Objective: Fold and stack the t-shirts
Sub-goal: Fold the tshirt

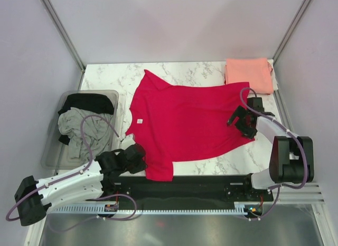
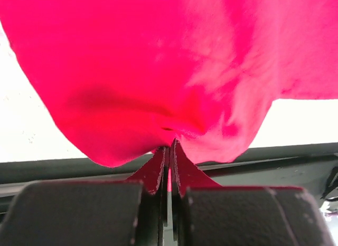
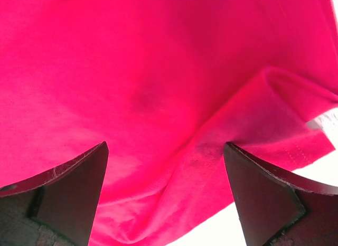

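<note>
The red shirt (image 1: 187, 122) lies spread out flat in the middle of the white marble table (image 1: 111, 77). Its neck points to the left and its bottom edge points to the right.

The left arm lies low along the near edge of the table. It reaches to the right, up to the near sleeve. The left gripper (image 1: 141, 160) is shut tight and pinches a bit of the red cloth. The right arm stands at the right side with its elbow up and bends in toward the bottom edge of the shirt. The right gripper (image 1: 238, 122) is wide open over that edge and holds nothing.

From above, the pinch is hard to see. The left wrist camera shows it up close: the two fingers (image 2: 156, 169) press together, and the red shirt (image 2: 158, 72) bunches up right at their tips. The right wrist camera shows the two dark fingers (image 3: 74, 177) far apart, with the red shirt (image 3: 158, 72) and a soft fold between them.

Only the top view shows the other shirts. A folded pink shirt (image 1: 248, 74) sits at the far right corner. A grey shirt (image 1: 79, 132) and a black shirt (image 1: 87, 102) lie in a clear bin (image 1: 50, 151) on the left.
</note>
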Robot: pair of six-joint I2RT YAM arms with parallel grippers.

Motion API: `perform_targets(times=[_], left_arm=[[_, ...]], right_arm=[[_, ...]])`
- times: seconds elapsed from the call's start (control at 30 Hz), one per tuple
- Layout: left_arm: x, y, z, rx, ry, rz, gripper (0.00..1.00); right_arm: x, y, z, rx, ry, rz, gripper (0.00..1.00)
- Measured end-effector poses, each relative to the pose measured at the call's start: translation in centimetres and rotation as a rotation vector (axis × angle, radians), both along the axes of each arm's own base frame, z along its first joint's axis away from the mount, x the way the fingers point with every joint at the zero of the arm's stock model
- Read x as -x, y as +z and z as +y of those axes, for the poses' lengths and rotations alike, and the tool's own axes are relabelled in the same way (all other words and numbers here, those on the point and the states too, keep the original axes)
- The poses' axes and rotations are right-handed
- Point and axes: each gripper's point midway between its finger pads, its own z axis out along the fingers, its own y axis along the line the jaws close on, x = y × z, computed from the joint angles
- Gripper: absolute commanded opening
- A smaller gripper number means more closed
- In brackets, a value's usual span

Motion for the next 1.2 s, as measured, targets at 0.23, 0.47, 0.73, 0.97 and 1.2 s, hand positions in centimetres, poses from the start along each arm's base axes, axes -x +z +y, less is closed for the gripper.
perform_targets(times=[0.23, 0.47, 0.73, 0.97, 1.2], left_arm=[[-1.2, 1.0, -0.2, -0.007, 0.004, -0.029, 0.02], [-1.3, 0.7, -0.4, -0.018, -0.008, -0.023, 0.02], [-1.2, 1.0, -0.6, 0.01, -0.013, -0.038, 0.02], [-1.1, 1.0, -0.4, 0.026, -0.013, -0.049, 0.02], [-1.1, 1.0, -0.4, 0.029, -0.013, -0.051, 0.02]], right_arm=[[1.0, 3.4, -2.2, 0.112, -0.048, -0.061, 0.98], [5.7, 3.5, -6.2, 0.134, -0.29, -0.095, 0.79], [8.8, -0.8, -5.8, 0.069, -0.333, 0.025, 0.66], [6.9, -1.1, -6.0, 0.058, -0.313, -0.029, 0.35], [7.0, -1.3, -5.6, 0.041, -0.307, -0.052, 0.0]])
